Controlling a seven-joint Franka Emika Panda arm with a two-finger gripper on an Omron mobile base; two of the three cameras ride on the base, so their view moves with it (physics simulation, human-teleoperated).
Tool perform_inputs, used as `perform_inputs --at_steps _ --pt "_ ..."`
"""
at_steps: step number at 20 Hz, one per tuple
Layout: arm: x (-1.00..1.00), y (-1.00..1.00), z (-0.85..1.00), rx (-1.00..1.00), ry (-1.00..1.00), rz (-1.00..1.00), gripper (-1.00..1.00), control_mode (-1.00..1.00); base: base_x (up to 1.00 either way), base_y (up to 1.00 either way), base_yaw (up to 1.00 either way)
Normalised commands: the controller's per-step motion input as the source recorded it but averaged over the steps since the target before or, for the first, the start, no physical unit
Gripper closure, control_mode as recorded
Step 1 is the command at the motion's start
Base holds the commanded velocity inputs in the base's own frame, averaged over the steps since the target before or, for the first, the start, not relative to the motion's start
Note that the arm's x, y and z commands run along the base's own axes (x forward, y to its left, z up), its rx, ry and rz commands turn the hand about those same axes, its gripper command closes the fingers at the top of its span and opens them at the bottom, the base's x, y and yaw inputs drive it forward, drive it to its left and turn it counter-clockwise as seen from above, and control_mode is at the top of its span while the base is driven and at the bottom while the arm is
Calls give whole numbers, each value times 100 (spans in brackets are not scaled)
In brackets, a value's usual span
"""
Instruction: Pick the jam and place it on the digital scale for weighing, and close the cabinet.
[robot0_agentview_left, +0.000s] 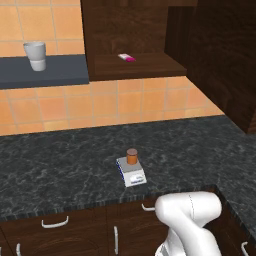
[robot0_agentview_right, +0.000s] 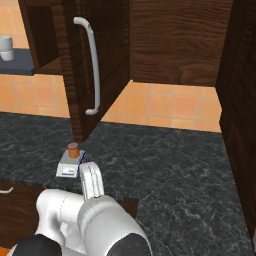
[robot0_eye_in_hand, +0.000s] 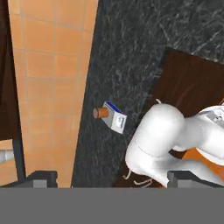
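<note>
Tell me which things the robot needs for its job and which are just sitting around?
Needed: jam, sitting on the digital scale; cabinet, its door open.
Just sitting around: pink packet on the cabinet shelf; grey-white cup on the wall shelf.

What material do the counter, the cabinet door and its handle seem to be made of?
The counter looks like polished dark stone, perhaps granite: black with pale veins. The cabinet door looks like dark brown wood or veneer, with a visible grain. Its handle looks like brushed metal: a smooth silver-grey bar. All of this is rendered, so these are only appearances.
</note>
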Motion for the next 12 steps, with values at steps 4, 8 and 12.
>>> perform_inputs --at_steps 4,8,12 --pt "74 -53 21 32 -13 11 -100 -100 0 0 0" --pt "96 -36 20 32 -2 18 -100 -100 0 0 0" --pt "94 -7 7 32 0 17 -100 -100 0 0 0"
